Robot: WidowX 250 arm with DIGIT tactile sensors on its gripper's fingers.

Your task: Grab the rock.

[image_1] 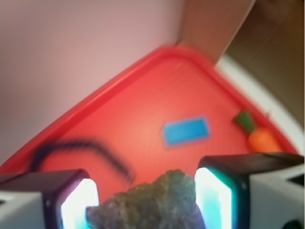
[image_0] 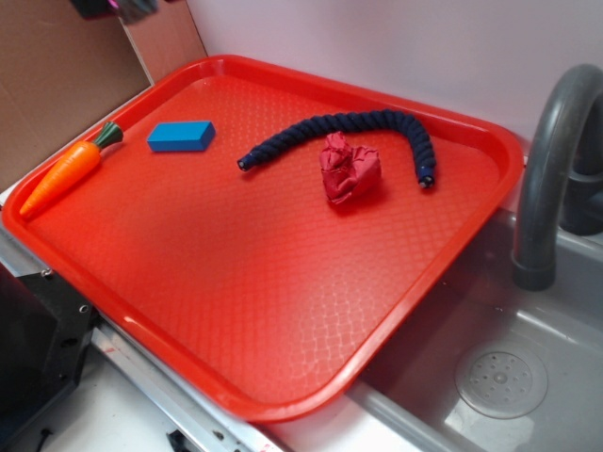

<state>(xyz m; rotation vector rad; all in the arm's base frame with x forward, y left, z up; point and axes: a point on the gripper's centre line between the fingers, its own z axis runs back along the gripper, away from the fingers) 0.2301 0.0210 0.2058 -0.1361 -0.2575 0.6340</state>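
The rock (image_1: pixel 159 202), a rough brown-grey lump, sits between my two fingers in the wrist view and touches both lit pads. My gripper (image_1: pixel 147 202) is shut on it and holds it well above the red tray (image_1: pixel 143 90). The blurred tray lies far below. In the exterior view the rock does not show. Only a dark bit of the arm (image_0: pixel 113 8) shows there, at the top left edge.
On the red tray (image_0: pixel 283 405) lie a flat blue block (image_0: pixel 181 136), a toy carrot (image_0: pixel 66 171), a dark blue rope (image_0: pixel 358 127) and a wrinkly dark-red cloth ball (image_0: pixel 349 169). A grey sink (image_0: pixel 528 377) with a faucet (image_0: pixel 551 160) is at the right. A brown board (image_0: pixel 57 85) stands behind.
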